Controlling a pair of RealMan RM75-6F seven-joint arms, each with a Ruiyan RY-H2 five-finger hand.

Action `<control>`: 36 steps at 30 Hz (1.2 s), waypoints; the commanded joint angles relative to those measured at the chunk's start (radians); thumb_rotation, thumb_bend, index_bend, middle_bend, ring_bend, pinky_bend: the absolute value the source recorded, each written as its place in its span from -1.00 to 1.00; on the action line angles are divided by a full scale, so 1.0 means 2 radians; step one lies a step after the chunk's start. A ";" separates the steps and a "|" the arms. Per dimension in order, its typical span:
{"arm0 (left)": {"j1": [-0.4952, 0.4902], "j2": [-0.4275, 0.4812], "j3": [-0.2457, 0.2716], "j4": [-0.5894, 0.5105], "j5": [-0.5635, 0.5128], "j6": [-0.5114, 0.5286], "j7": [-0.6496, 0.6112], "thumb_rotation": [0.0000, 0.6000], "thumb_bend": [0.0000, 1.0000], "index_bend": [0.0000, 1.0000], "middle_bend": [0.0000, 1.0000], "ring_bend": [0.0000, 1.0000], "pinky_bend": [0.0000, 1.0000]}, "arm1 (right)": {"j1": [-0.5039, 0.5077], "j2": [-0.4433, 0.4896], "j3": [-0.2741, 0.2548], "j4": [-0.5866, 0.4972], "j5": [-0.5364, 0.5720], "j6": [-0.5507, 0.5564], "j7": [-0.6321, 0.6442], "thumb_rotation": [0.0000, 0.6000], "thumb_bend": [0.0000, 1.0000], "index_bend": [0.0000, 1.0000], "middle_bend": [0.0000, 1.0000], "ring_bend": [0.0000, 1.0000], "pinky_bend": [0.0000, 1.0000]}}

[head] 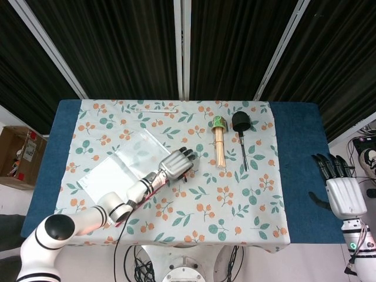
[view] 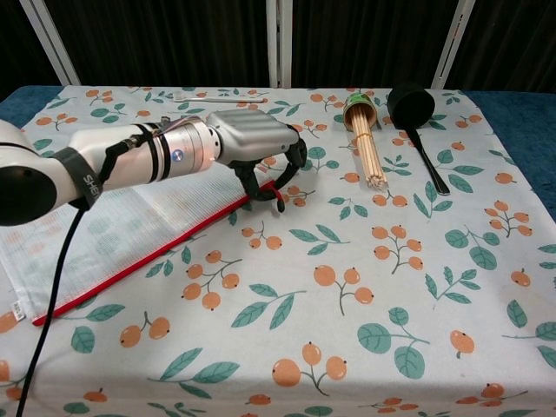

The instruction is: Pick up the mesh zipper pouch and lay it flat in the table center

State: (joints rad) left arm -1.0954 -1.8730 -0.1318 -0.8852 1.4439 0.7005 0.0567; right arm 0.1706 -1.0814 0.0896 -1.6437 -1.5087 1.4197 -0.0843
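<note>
A bench (head: 296,176) covered in blue, with a leaf-and-berry patterned cloth (head: 229,202) over it, stands before black ribbed wall panels (head: 123,47) split by pale metal struts (head: 182,47), with a brown cardboard box (head: 20,154) on the floor at nine o'clock.

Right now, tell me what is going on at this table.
The left hand is at the right corner of the mesh zipper pouch, its fingers curled down around the red zipper edge there. The pouch lies flat on the left side of the floral tablecloth, not yet lifted or moved to the center. The right hand hangs open off the table's right edge. A bundle of bamboo skewers and a black ladle lie untouched farther back.
</note>
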 commanded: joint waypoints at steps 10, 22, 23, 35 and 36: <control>0.137 0.085 -0.031 -0.253 -0.051 0.239 0.193 1.00 -0.31 0.45 -0.30 -0.47 -0.36 | 0.076 0.036 0.031 -0.044 -0.051 -0.052 0.036 1.00 -0.77 -0.95 -0.82 -1.00 -1.00; 0.229 0.110 -0.008 -0.373 0.005 0.407 0.294 1.00 -0.33 0.56 0.47 0.43 0.64 | 0.240 0.021 0.084 -0.061 -0.050 -0.218 0.085 1.00 -0.76 -0.90 -0.77 -1.00 -1.00; 0.234 0.112 -0.005 -0.379 0.007 0.411 0.300 1.00 -0.33 0.56 0.50 0.46 0.66 | 0.252 0.016 0.087 -0.059 -0.046 -0.229 0.087 1.00 -0.76 -0.90 -0.77 -1.00 -1.00; 0.282 0.123 0.026 -0.433 0.042 0.437 0.314 1.00 -0.34 0.56 0.70 0.65 0.85 | 0.402 -0.074 0.111 0.014 -0.016 -0.363 0.127 1.00 -0.67 -0.64 -0.71 -1.00 -0.98; 0.285 0.124 0.029 -0.438 0.045 0.437 0.314 1.00 -0.34 0.56 0.70 0.66 0.85 | 0.415 -0.085 0.111 0.026 -0.015 -0.372 0.130 1.00 -0.66 -0.60 -0.71 -1.00 -0.98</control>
State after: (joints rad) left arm -0.5316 -1.6280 -0.0813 -1.7517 1.5276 1.5741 0.6838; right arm 0.9538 -1.2087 0.3051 -1.6350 -1.5489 0.7169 0.1554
